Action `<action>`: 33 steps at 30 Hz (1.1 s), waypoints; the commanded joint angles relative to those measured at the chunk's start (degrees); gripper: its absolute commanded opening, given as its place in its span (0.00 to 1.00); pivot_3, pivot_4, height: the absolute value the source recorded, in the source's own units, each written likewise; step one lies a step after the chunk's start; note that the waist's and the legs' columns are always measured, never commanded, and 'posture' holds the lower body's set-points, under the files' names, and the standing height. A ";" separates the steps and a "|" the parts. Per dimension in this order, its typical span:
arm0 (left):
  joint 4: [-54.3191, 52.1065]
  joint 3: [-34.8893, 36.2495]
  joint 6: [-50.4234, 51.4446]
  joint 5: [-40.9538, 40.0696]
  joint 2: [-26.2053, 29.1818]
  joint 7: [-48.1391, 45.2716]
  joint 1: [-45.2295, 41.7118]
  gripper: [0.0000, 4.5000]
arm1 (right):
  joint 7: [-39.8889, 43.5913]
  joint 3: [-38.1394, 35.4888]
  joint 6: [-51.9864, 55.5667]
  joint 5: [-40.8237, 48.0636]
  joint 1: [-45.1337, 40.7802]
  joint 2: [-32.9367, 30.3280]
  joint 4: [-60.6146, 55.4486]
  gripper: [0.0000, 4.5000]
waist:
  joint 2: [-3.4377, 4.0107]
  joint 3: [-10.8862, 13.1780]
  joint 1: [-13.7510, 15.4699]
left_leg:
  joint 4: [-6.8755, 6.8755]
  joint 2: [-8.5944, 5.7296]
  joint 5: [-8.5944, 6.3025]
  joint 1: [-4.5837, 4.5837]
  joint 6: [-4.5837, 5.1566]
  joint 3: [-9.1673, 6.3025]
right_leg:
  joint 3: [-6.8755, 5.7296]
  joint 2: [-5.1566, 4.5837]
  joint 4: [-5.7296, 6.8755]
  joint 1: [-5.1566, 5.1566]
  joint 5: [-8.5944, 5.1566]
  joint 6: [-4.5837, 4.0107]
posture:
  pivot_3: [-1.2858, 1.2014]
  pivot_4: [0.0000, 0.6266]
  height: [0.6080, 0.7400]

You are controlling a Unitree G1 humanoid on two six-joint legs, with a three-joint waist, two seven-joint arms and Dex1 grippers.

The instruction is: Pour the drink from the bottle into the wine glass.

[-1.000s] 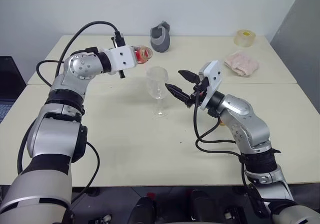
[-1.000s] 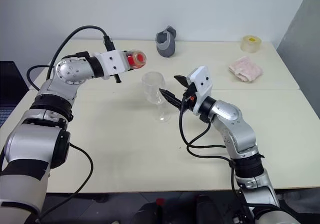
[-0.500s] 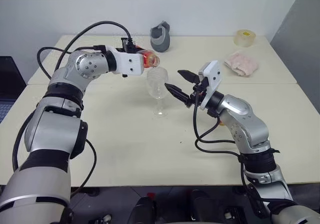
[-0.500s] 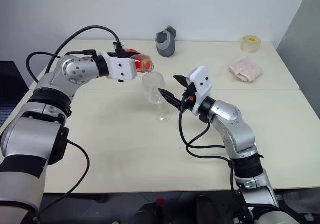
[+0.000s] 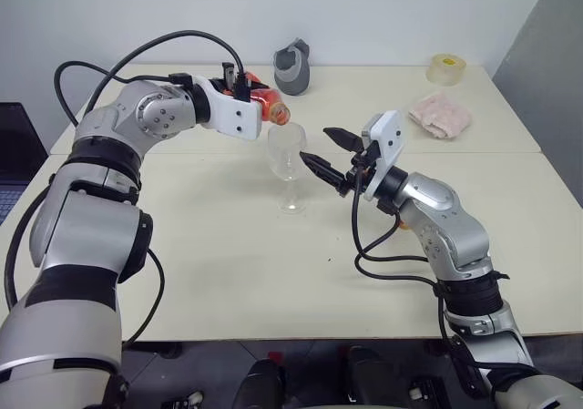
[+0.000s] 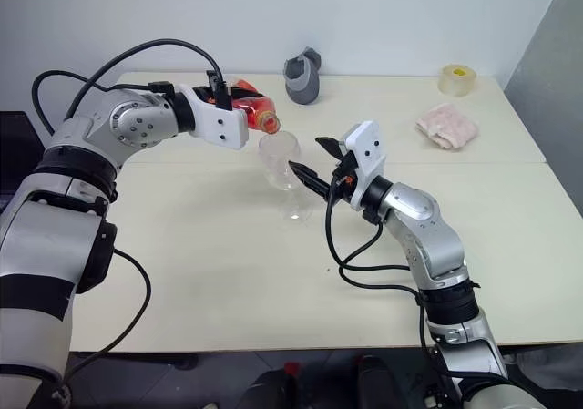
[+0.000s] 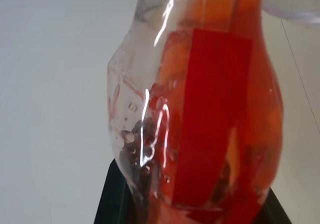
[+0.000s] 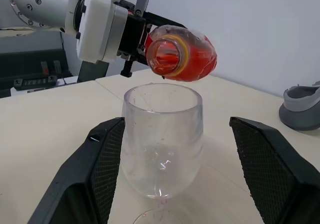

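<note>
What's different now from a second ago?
The left tool, shut on the bottle, has swung it over toward the wine glass and tipped it, so its mouth now points down above the rim. The right tool stays open beside the wine glass, which has not moved and looks empty.

The bottle (image 7: 200, 109) stands very close to the lens, its clear bulbous body holding the red-orange drink (image 7: 260, 99) behind a red label (image 7: 210, 114). Black end effector fingers (image 7: 112, 199) flank its base against the pale counter (image 7: 50, 84).
</note>
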 commanded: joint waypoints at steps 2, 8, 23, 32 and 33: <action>-0.41 -0.29 -0.81 0.84 1.68 3.26 -3.76 0.20 | 0.24 -0.36 -1.45 0.04 -0.81 0.03 -2.29 0.80 | 0.00 0.00 -0.01 | 0.00 0.00 0.00 0.00 0.00 0.01 | 0.01 0.00 0.00 0.00 0.00 0.00 | 0.52 0.24 1.00; -0.08 -1.44 -0.92 2.49 2.01 5.30 -4.80 0.20 | 0.47 -0.10 -1.40 0.22 -0.68 0.20 -2.41 0.80 | 0.00 0.00 -0.03 | 0.00 0.00 0.00 0.00 0.00 0.01 | 0.01 0.00 0.01 0.00 0.00 0.00 | 0.52 0.24 1.00; 0.91 -3.27 -1.17 4.70 2.61 7.47 -6.79 0.20 | 0.52 0.27 -1.42 0.14 -0.55 0.56 -2.63 0.80 | 0.00 0.00 -0.10 | 0.02 -0.01 0.00 -0.01 0.00 0.01 | 0.00 0.00 0.03 -0.01 0.00 0.00 | 0.52 0.24 1.00; 1.12 -4.67 -1.16 6.22 2.92 9.34 -7.66 0.20 | 0.67 0.32 -1.28 0.31 -0.23 0.42 -3.02 0.80 | 0.00 0.00 -0.15 | 0.02 -0.01 0.00 -0.01 0.00 0.02 | 0.01 0.00 0.06 -0.02 0.00 0.00 | 0.52 0.24 1.00; 1.15 -4.83 -1.11 6.38 2.95 9.60 -7.77 0.20 | 0.66 0.34 -1.31 0.31 -0.28 0.43 -2.95 0.80 | 0.00 0.00 -0.15 | 0.02 -0.01 0.00 0.00 0.00 0.02 | 0.02 0.00 0.06 -0.03 0.00 0.00 | 0.52 0.24 1.00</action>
